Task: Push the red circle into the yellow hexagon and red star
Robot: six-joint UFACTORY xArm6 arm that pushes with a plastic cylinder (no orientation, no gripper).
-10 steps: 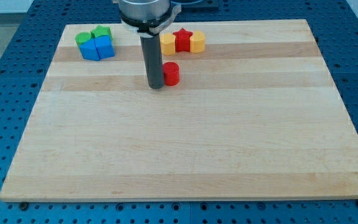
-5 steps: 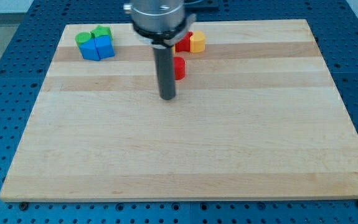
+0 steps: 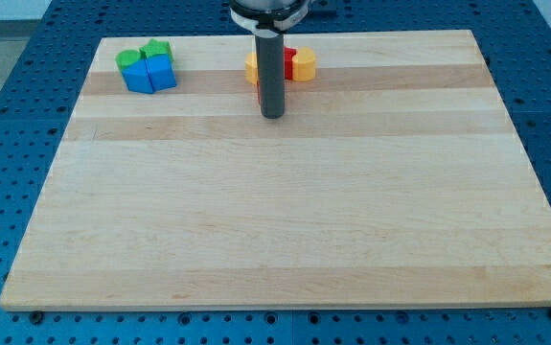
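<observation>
My tip (image 3: pixel 272 115) rests on the wooden board (image 3: pixel 275 211) near the view's top centre. The rod hides almost all of the red circle (image 3: pixel 258 96); only a thin red sliver shows at the rod's left edge, just above the tip. Right behind it, a yellow block (image 3: pixel 252 67) that looks like the hexagon shows to the rod's left. Part of the red star (image 3: pixel 289 59) shows to the rod's right. A second yellow block (image 3: pixel 304 64) touches the star on its right. Whether the circle touches these blocks is hidden.
A cluster of two green blocks (image 3: pixel 131 59) (image 3: pixel 156 48) and two blue blocks (image 3: pixel 141 77) (image 3: pixel 163 72) sits at the board's top left. A blue perforated table (image 3: pixel 7 144) surrounds the board.
My tip swung from the red circle's left side round below it, then moved up and right. The circle has slid up toward the yellow and red blocks and is now behind the rod.
</observation>
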